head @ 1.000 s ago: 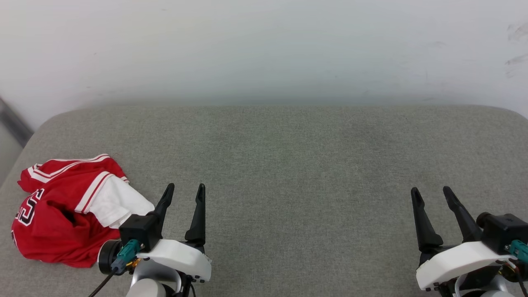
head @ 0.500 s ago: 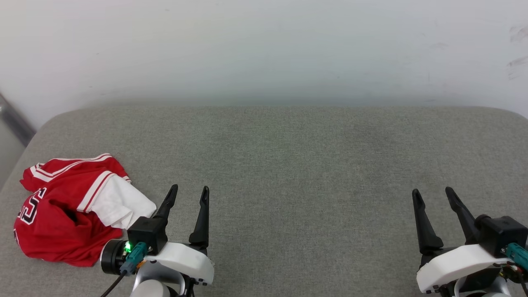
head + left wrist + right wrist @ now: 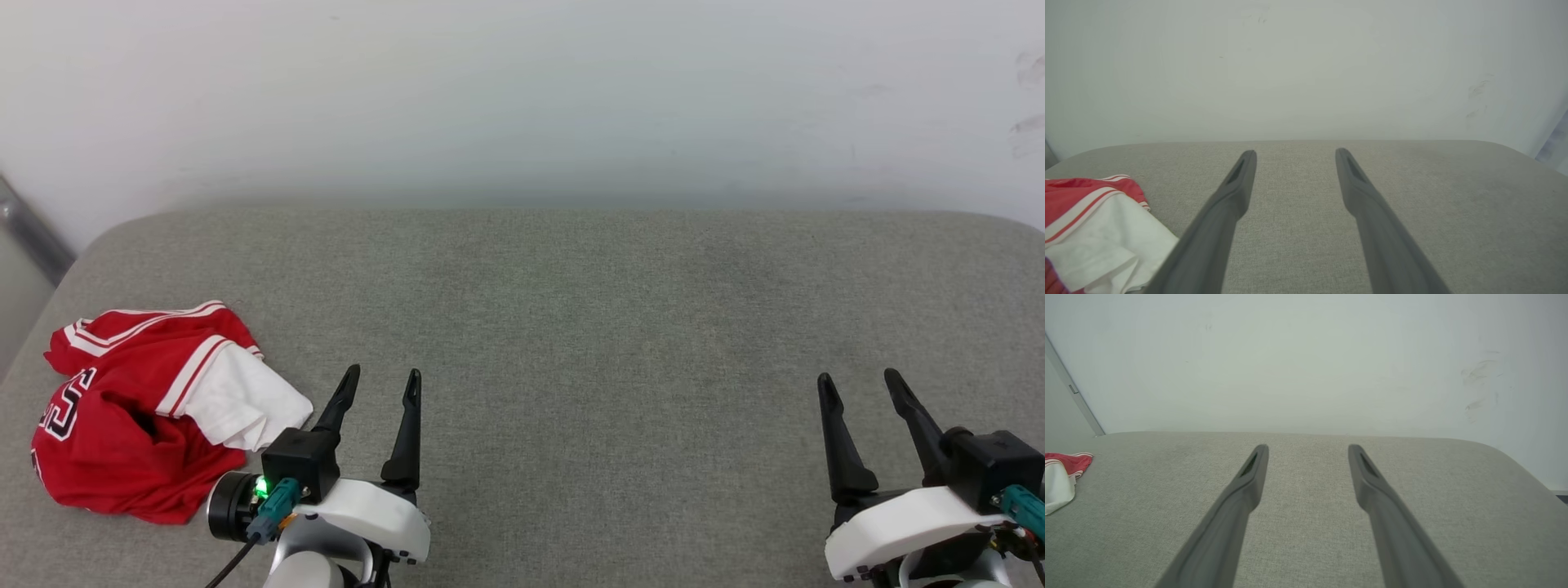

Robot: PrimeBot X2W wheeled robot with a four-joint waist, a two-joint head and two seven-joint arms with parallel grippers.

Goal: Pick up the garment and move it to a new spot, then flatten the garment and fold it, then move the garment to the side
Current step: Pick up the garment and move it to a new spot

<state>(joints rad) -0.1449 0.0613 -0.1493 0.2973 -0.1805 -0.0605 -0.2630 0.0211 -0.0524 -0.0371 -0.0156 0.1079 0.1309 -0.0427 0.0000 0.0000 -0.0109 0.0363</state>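
Note:
The garment (image 3: 139, 408), a red jersey with a white sleeve and striped trim, lies crumpled at the left end of the grey cushion (image 3: 571, 310). Part of its black lettering shows at its left side. Its white sleeve (image 3: 1098, 245) fills the lower left of the left wrist view, and a corner of the garment (image 3: 1061, 477) shows at the left edge of the right wrist view. My left gripper (image 3: 382, 377) stands open just right of the garment, holding nothing. Far to the right, my right gripper (image 3: 857, 379) is open and empty above the cushion.
A white wall (image 3: 522, 98) rises directly behind the cushion. The cushion's rounded left edge (image 3: 49, 286) lies close to the garment, with a grey strip (image 3: 28, 237) beside it. Bare grey fabric stretches between the two grippers.
The whole head view has shifted slightly, so the camera moved. The left gripper has drawn a little right and down relative to the garment; the garment keeps its shape.

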